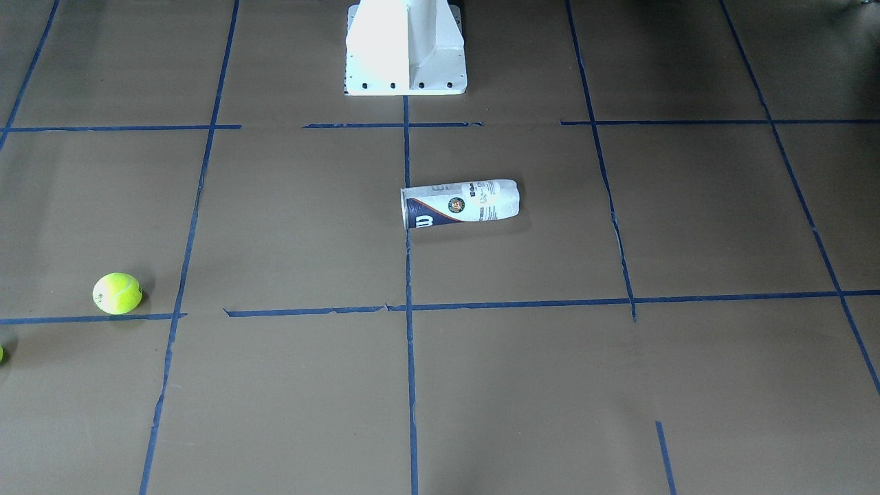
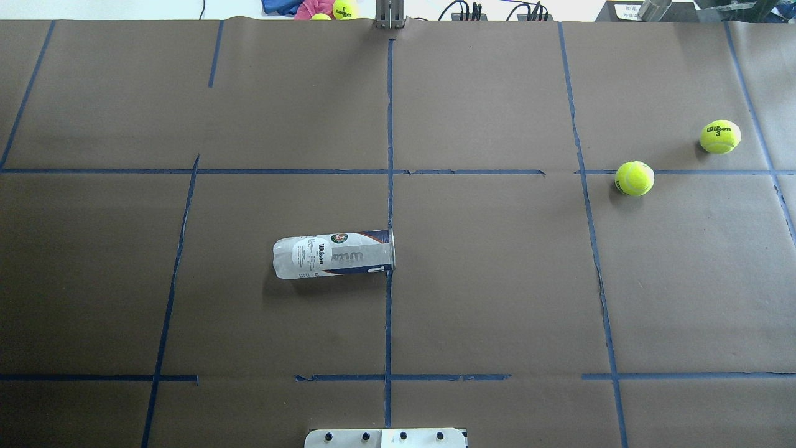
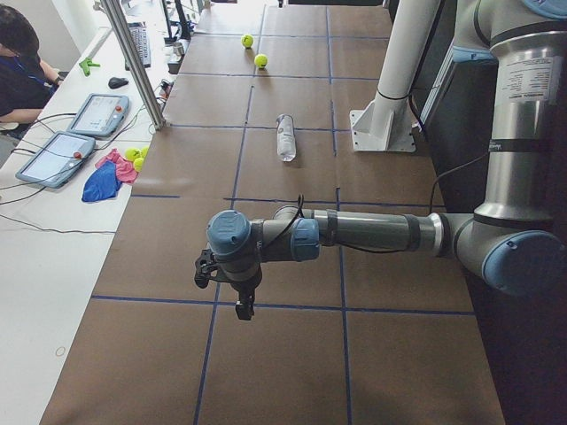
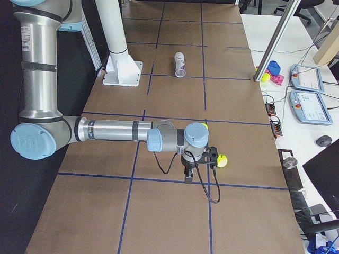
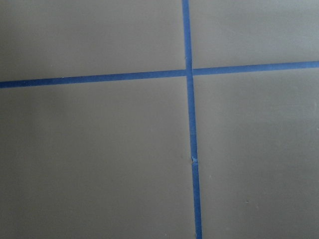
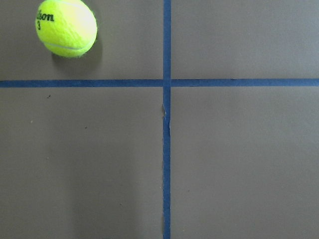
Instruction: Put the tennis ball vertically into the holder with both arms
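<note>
The holder lies on its side near the table's middle, open end toward the centre tape line; it also shows in the front view. Two tennis balls rest at the far right. One ball, marked "3", sits at the upper left of the right wrist view. The left gripper hangs over bare table, far from the holder. The right gripper hangs beside a ball. Both grippers show only in the side views, so I cannot tell whether they are open or shut.
The white pedestal base stands at the robot's edge of the table. Blue tape lines cross the brown paper. On the side bench lie tablets, a coloured cloth with more balls, and an operator sits there.
</note>
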`<state>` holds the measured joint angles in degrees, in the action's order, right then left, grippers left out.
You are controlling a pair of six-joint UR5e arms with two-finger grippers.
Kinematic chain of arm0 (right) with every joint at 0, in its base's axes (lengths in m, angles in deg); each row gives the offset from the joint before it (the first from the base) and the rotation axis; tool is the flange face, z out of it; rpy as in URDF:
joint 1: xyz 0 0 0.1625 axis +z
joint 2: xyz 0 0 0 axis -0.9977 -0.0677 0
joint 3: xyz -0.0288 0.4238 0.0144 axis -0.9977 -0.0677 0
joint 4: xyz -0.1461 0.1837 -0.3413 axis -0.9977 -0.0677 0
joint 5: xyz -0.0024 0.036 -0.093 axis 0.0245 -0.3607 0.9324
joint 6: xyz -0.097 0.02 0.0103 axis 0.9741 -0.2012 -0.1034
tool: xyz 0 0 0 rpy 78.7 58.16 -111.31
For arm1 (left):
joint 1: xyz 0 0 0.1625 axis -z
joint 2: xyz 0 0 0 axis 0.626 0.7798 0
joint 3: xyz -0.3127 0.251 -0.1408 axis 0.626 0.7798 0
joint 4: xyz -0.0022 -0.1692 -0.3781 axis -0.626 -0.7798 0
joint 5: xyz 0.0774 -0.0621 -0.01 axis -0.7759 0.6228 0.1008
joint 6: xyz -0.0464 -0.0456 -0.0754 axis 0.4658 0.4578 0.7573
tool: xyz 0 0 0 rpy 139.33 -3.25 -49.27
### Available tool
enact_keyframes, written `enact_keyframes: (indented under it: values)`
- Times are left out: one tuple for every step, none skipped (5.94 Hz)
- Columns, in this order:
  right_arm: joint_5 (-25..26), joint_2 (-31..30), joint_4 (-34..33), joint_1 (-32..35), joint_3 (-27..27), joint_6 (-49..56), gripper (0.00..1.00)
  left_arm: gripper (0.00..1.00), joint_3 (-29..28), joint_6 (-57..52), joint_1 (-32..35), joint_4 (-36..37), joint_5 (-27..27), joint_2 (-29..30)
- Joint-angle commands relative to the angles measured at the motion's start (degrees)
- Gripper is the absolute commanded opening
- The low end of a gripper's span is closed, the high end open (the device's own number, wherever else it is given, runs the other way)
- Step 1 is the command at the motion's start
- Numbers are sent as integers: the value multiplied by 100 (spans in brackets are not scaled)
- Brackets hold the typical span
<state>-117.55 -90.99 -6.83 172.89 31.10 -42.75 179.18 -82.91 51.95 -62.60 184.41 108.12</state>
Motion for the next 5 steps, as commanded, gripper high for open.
enact_keyframes:
  values:
    - [-13,20,10,-37,41,-10,100,100,48,-1,-8,-31,-2,8]
    - [-13,55,19,-37,111,-10,100,100,136,-1,-35,-23,-11,25]
    - [-13,117,158,-37,164,-19,100,100,145,42,-87,-32,-46,130]
    - [14,152,847,-46,182,-71,100,100,110,43,-96,-432,-64,540]
    - [-152,152,976,-46,51,-132,100,100,145,147,-157,-549,-72,779]
